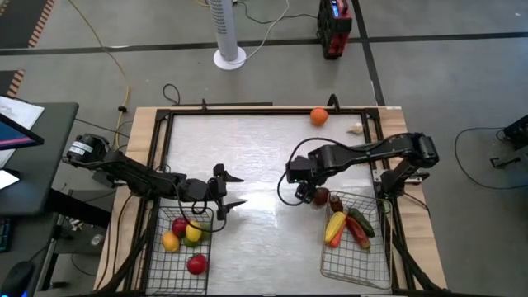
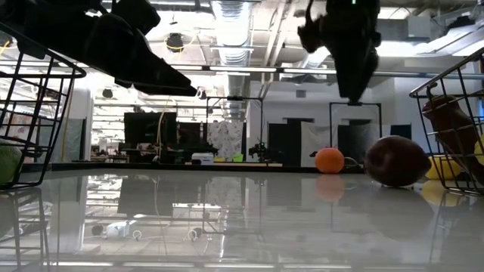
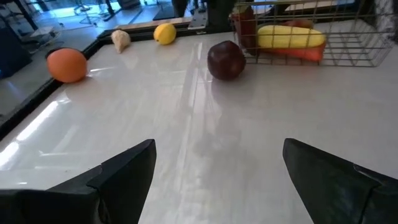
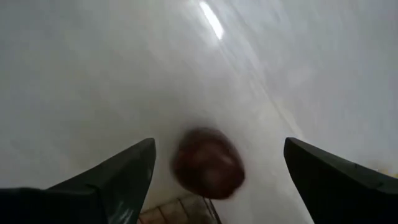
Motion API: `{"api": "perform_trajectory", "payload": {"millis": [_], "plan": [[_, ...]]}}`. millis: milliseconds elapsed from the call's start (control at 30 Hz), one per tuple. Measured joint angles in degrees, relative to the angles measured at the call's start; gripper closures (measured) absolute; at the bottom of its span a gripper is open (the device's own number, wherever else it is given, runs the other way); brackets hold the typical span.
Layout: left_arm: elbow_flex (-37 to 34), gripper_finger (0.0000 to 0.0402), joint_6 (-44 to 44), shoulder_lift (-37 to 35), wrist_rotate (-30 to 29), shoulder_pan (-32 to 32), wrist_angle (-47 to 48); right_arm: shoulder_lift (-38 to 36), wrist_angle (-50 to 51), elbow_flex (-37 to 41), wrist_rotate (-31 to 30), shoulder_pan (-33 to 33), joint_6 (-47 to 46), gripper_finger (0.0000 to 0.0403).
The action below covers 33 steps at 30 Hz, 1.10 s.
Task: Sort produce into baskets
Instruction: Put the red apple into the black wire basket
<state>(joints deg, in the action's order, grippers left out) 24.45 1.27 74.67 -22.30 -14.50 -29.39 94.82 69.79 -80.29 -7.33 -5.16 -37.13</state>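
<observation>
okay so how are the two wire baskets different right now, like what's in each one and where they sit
The left basket holds round pieces: a red apple, a yellow lemon, an orange-yellow fruit. The right basket holds long pieces, yellow corn among them.

The left tool hovers open just past the left basket's far corner, while the right tool hangs open over a dark plum on the table beside the right basket.

Both are alike dark wire grids at the table's near edge.

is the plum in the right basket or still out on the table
Out. The plum lies on the bare table just outside the right basket, with the right gripper open above it.
</observation>
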Motion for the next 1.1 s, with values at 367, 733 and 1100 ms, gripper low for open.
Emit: {"api": "perform_trajectory", "payload": {"millis": [367, 733, 1100], "plan": [[0.0, 0.006, 0.5, 0.0, 1.0, 0.0, 0.0, 12.7, 7.1, -2.8, 5.9, 1.2, 10.5, 0.0017], [0.0, 0.006, 0.2, 0.0, 0.9, 0.0, 0.5, 18.1, 12.0, -7.2, 5.8, 1.5, 14.7, 0.0017], [0.0, 0.006, 0.3, 0.0, 0.9, 0.0, 0.6, 18.1, 12.5, -7.2, 5.9, 2.6, 7.0, 0.0019]]}}
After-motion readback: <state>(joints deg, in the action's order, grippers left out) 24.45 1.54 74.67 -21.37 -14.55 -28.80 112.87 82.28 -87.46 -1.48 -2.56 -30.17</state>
